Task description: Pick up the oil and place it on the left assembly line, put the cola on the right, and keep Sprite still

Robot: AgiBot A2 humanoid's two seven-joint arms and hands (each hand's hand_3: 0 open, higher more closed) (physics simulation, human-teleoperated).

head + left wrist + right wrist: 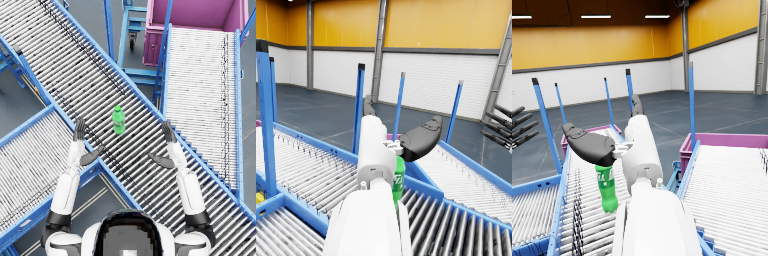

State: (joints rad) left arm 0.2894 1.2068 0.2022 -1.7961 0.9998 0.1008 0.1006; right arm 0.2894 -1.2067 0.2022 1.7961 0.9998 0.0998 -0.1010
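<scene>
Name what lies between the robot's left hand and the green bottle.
Only bare rollers of the conveyor lie between the left hand and the green bottle; the head view shows this.

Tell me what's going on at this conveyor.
A simulated humanoid faces a slanted roller conveyor with one green Sprite bottle standing on it. Its left hand and right hand hover on either side of the bottle, fingers spread, holding nothing and not touching it. No oil or cola is in view. The Sprite is the item to leave alone, so nothing here seems to need moving.
</scene>
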